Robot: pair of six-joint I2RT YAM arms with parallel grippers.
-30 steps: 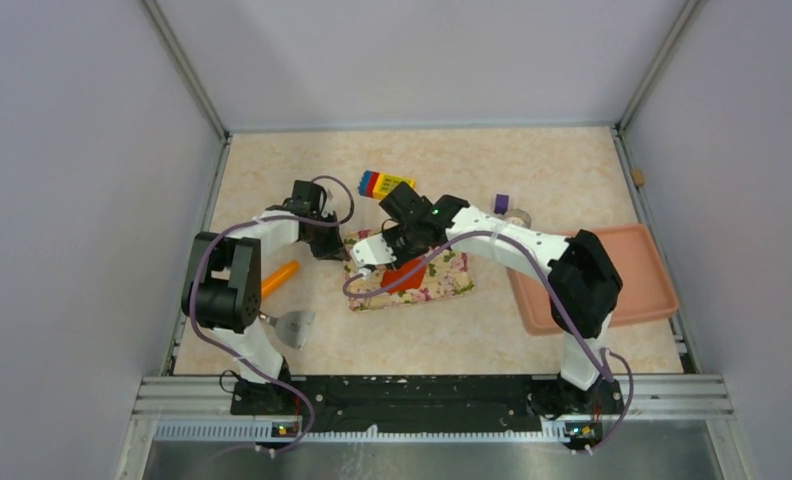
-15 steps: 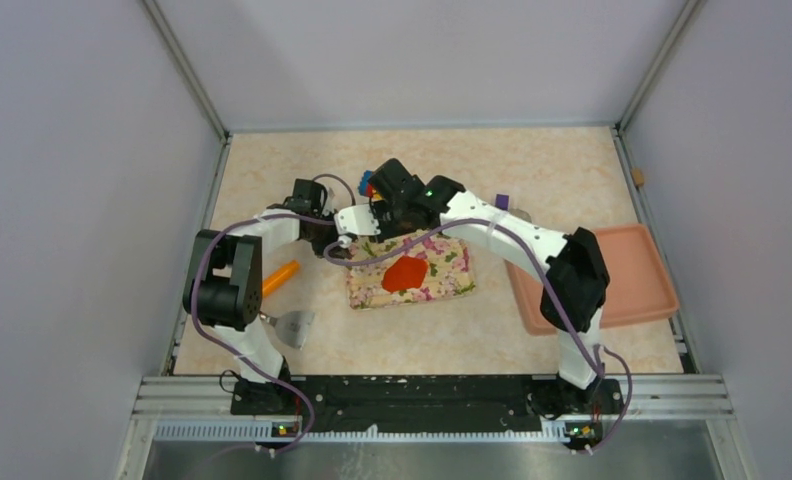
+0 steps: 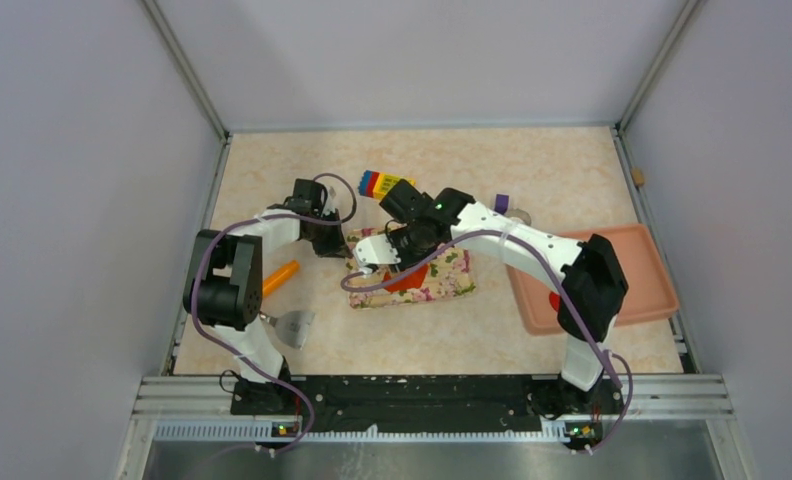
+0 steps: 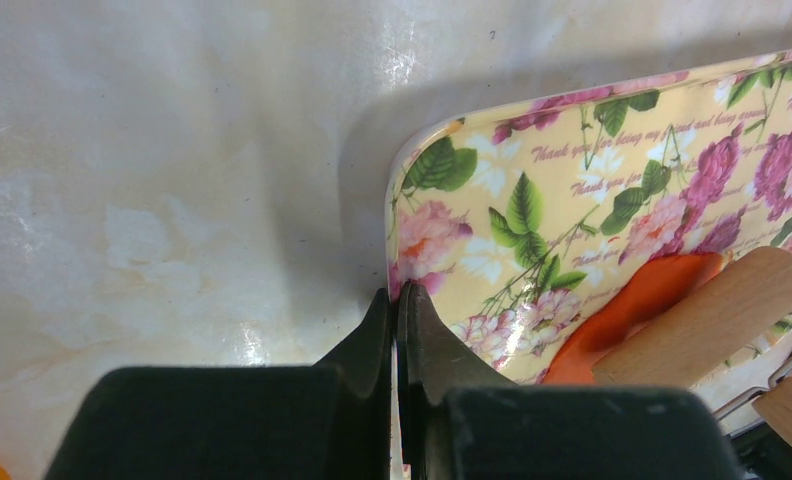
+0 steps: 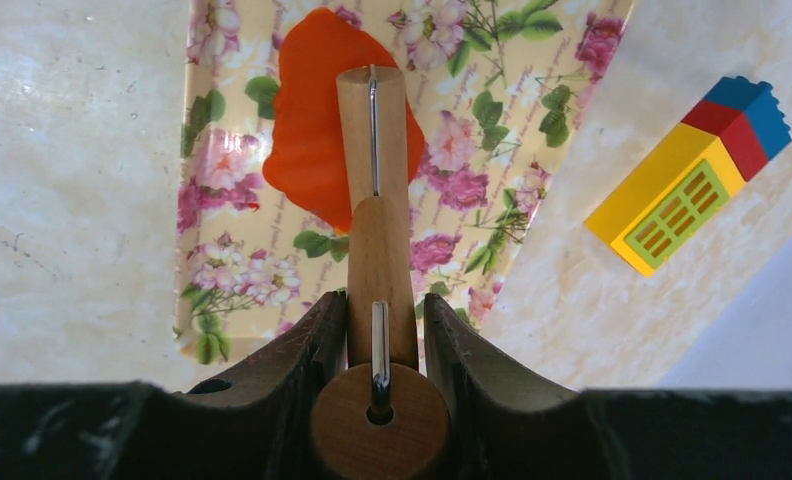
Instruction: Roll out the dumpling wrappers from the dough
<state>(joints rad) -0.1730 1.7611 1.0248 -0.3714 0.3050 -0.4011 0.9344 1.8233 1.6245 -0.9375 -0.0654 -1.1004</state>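
The tabletop (image 3: 532, 170) carries the floral tray (image 5: 212, 190), and the dough (image 5: 307, 130) lies flattened near the tray's centre. The roller (image 5: 377, 230) lies over the dough, far end in the air above the clay. The right claw (image 5: 382, 305) clamps the roller's near end. The left claw (image 4: 396, 295) is pinched closed on the tray's rim. For an even sheet, press straight down, stroke along the tray, and stop short of the dough's edge. The pinned rim should prevent sliding.
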